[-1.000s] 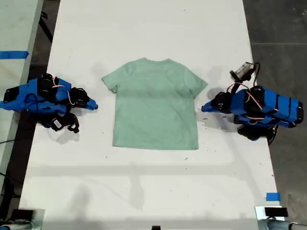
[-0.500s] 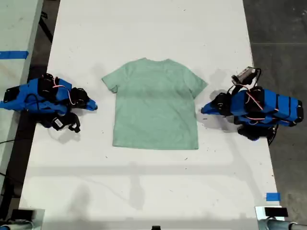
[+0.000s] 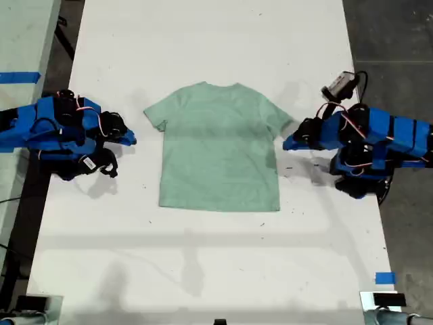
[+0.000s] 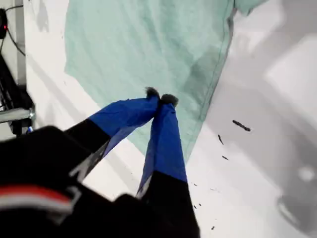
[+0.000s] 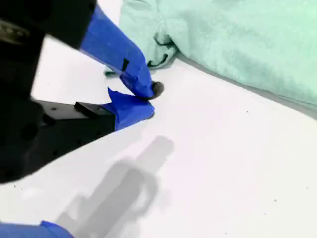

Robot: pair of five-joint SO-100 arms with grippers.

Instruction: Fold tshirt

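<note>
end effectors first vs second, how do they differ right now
My first end effector sits at the exterior view's right, tips at the pale mint-green cloth t-shirt's side hem. My second end effector sits at that view's left, over the bare white table beside a sleeve. Both are blue, shut and holding nothing.

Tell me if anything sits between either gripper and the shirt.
Nothing visible does. Only bare white table separates my first gripper and my second gripper from the tshirt, which lies flat between them.
</note>
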